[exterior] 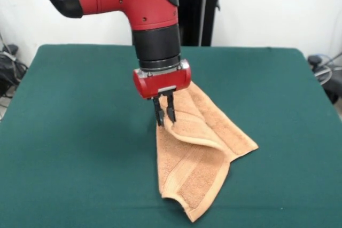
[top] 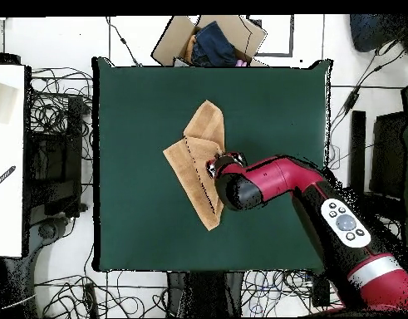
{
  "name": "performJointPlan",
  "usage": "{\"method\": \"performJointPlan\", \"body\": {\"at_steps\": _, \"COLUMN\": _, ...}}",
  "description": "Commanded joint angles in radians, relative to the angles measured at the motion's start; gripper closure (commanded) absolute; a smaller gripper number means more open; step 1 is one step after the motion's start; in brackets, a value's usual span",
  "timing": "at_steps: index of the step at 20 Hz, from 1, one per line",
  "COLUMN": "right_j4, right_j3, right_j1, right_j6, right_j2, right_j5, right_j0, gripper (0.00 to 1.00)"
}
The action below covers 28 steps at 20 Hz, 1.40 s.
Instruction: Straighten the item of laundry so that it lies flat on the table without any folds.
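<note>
The item of laundry, a light orange-tan terry towel, lies folded over itself near the middle of the dark green table. One layer is doubled across the other along a raised diagonal ridge, and a corner points toward the near edge. My gripper hangs down at a slight tilt at the towel's upper left edge. Its two fingers stand close together, pinching the top layer there. In the overhead view the towel is a crumpled, pointed shape at the table's centre. The red arm covers the towel's right side and hides the fingers.
An open cardboard box holding dark cloth sits just beyond the table's top edge in the overhead view. Cables and equipment lie on the floor around the table. Green tabletop surrounds the towel on all sides.
</note>
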Motion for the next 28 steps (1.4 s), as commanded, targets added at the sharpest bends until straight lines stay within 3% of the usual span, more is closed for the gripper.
{"method": "performJointPlan", "body": {"at_steps": 1, "right_j4": 0.050, "right_j3": -0.112, "right_j1": 0.028, "right_j6": -0.336, "right_j2": 0.097, "right_j5": 0.171, "right_j0": -0.026, "gripper": 1.00}}
{"method": "performJointPlan", "body": {"at_steps": 28, "right_j4": 0.153, "right_j3": -0.249, "right_j1": 0.104, "right_j6": -0.647, "right_j2": 0.133, "right_j5": 0.284, "right_j0": -0.061, "gripper": 1.00}}
